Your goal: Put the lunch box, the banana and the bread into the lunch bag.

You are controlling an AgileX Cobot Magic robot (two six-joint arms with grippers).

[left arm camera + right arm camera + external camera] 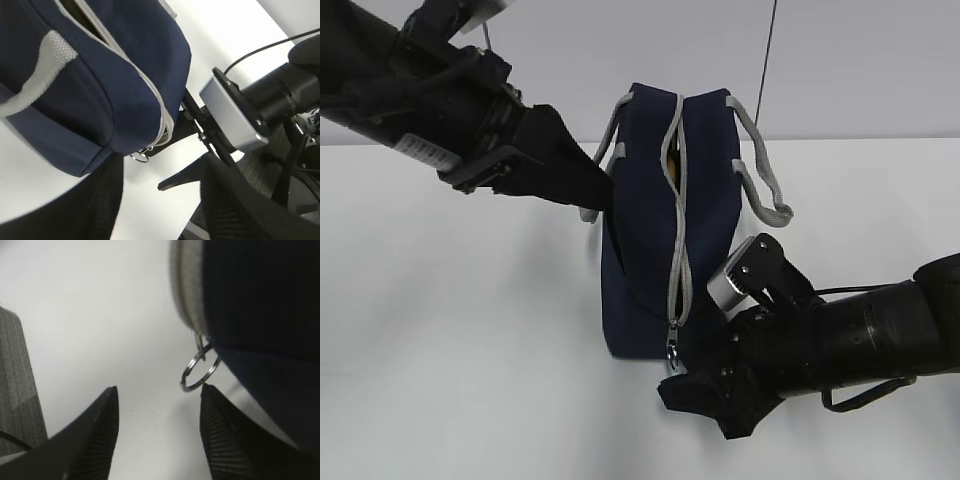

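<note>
The navy lunch bag (650,250) stands in the middle of the white table, its grey zipper (677,230) partly undone down the near face. A sliver of yellow (673,160) shows in the gap near the top; I cannot tell if it is the banana. The lunch box and the bread are hidden. My left gripper (604,188) is open, its tip against the bag's left side; the bag's end (100,90) lies just above its fingers (80,210). My right gripper (159,390) is open low at the bag's foot, and the zipper's ring pull (200,372) hangs at its right fingertip, ungripped.
The grey webbing handles (765,175) droop one on each side of the bag. The right arm's silver camera block (232,112) sits close beside the bag's base. Bare white table (440,350) lies to the left and in front.
</note>
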